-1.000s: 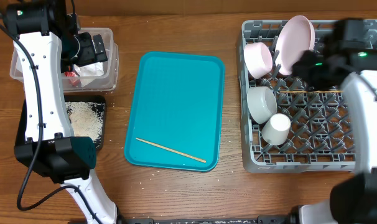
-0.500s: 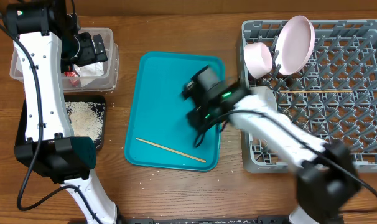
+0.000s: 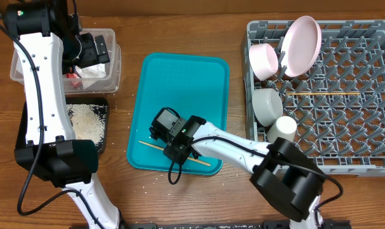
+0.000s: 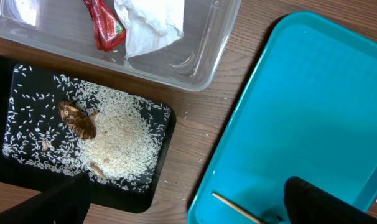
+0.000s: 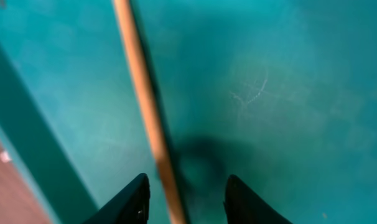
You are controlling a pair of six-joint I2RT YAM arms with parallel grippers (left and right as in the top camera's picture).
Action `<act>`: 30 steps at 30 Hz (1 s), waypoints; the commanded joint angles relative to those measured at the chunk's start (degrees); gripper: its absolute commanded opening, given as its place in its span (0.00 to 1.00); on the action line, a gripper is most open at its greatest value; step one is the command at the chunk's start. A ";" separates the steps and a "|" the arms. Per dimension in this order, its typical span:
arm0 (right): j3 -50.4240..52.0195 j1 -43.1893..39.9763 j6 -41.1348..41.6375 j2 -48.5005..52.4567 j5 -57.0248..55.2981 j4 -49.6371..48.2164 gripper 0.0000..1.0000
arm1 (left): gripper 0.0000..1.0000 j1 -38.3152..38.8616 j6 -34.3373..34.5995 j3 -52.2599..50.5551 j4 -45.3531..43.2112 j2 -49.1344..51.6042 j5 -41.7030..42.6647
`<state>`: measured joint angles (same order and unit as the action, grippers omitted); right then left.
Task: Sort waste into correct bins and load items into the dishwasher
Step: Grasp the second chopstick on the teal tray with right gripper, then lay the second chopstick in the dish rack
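Note:
One wooden chopstick (image 3: 199, 160) lies on the teal tray (image 3: 180, 83) near its front edge. My right gripper (image 3: 173, 148) is low over it. In the right wrist view the open fingers (image 5: 188, 199) straddle the chopstick (image 5: 145, 106) and are closing on it. A second chopstick (image 3: 319, 94) lies across the grey dish rack (image 3: 307, 166). My left gripper (image 3: 98, 48) hovers over the clear tub (image 3: 114, 63), open and empty (image 4: 187, 211). The tub holds the red wrapper (image 4: 104, 25) and the white napkin (image 4: 151, 22). The black tray (image 4: 167, 118) holds rice (image 4: 114, 140) and a brown scrap (image 4: 76, 119).
The rack also holds a pink plate (image 3: 300, 44), a pink bowl (image 3: 263, 60), a white bowl (image 3: 265, 105) and a white cup (image 3: 283, 129) along its left side. A few rice grains lie on the wooden table near the black tray.
My right arm has swung from the dish rack across to the teal tray and come down over the chopstick. The left arm has not moved.

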<state>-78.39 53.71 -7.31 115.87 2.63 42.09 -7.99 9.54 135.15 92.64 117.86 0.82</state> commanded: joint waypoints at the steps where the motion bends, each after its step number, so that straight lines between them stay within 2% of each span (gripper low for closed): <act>1: 0.39 -0.04 0.02 2.73 0.87 -0.39 0.38 | 1.00 -0.02 0.79 0.76 0.09 -1.31 0.24; 4: 0.39 -0.04 0.02 4.74 0.90 -0.37 0.30 | 1.00 -0.02 0.79 0.76 0.09 -1.31 0.24; 6: 0.39 -0.04 0.04 5.05 0.90 -0.24 0.16 | 1.00 -0.02 0.79 0.76 0.09 -1.31 0.24; 10: 0.37 -0.04 1.44 5.05 0.83 -0.63 0.05 | 1.00 -0.02 0.79 0.76 0.09 -1.31 0.24; 16: -3.93 -1.57 5.77 4.81 0.85 3.63 0.04 | 1.00 -0.02 0.79 0.76 0.09 -1.31 0.24; 21: -13.99 -5.84 15.45 2.45 1.31 12.92 0.04 | 1.00 -0.02 0.79 0.76 0.09 -1.31 0.24; 27: -28.52 -15.82 23.12 -3.30 1.18 24.70 0.04 | 1.00 -0.02 0.79 0.76 0.09 -1.31 0.24; 30: -34.40 -23.54 29.59 -6.49 -2.58 30.23 0.04 | 1.00 -0.02 0.79 0.76 0.09 -1.31 0.24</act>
<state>-107.44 36.40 14.06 115.90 3.51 69.89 -7.97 9.54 135.15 92.64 117.86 0.84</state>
